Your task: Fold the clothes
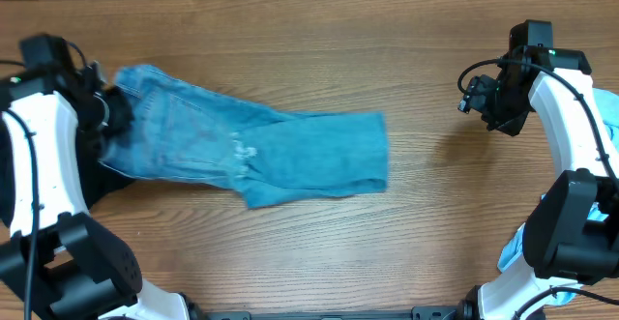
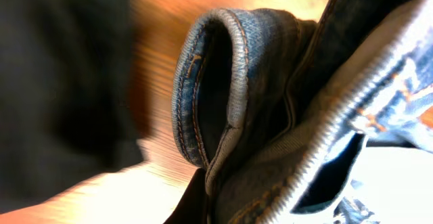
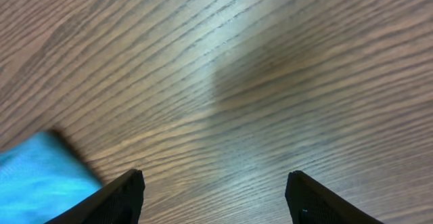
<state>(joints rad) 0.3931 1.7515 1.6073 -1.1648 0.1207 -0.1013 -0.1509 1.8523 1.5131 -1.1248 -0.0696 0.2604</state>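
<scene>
- The step in hand is judged to be an early fold of the jeans [image 1: 251, 151]. They are spread lengthwise over the left half of the counter [image 1: 319, 40], with the waist end at the far left and the leg end toward the middle. The legs appear to be laid one upon the other, though this cannot be confirmed from above.
- The jeans appear to be halved lengthwise already, but most of the task is judged to be left.
- The left tool [image 1: 108, 115] is found at the waist end, right against the denim. In the left wrist view the right part of the frame is filled by the curled waistband [image 2: 223, 82] and worn denim edges, very near the lens. The fingers cannot be made out there, so it cannot be told whether the denim is clamped or the tool is merely pressed close to it.
- The right tool [image 3: 215, 187] is held wide apart above bare counter, with nothing between its fingers and nothing touched. It is well apart from the leg end.
- A light blue patch [image 3: 37, 176] is seen at the lower left of the right wrist view. What it belongs to cannot be told.
- The next move is judged to call for a sure hold on the thick waistband, through all its layers. The waist could then be carried over toward the leg end, with the right tool brought across to steady the hem.
</scene>
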